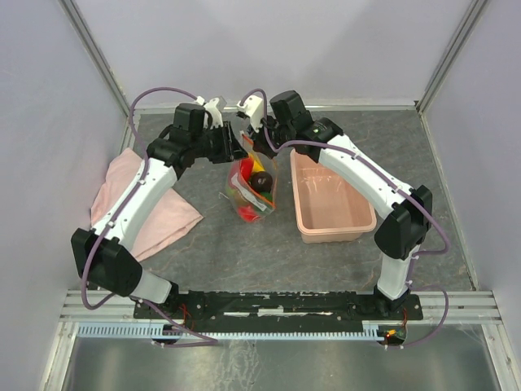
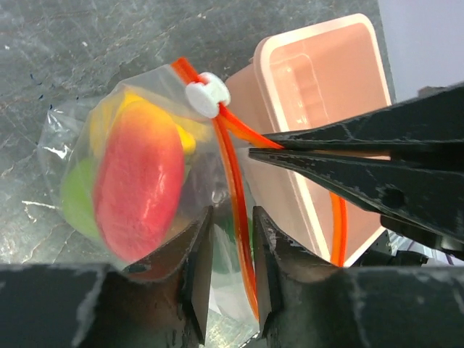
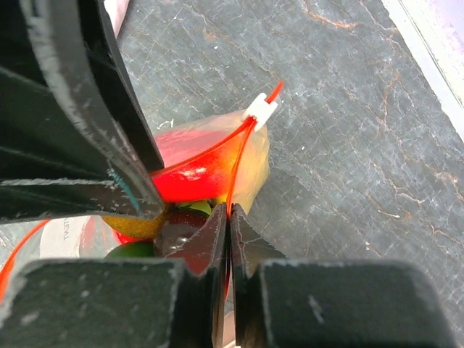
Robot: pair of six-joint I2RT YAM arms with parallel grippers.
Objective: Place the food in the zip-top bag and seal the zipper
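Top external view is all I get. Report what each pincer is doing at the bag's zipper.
Observer: Right pincer is shut on one side of the zip-top bag zipper, close to the white slider.
Operator: Now the left one.
Observer: Left pincer straddles the zipper's other side, jaws apart, not clamped.
Operator: Tell me whether the mouth is sealed.
Observer: No. From the slider the two red-orange sides split apart.

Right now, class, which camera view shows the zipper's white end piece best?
Left wrist view: the white end piece is large and unobstructed on the zipper. The right wrist view shows it smaller; the top view, too small to tell.
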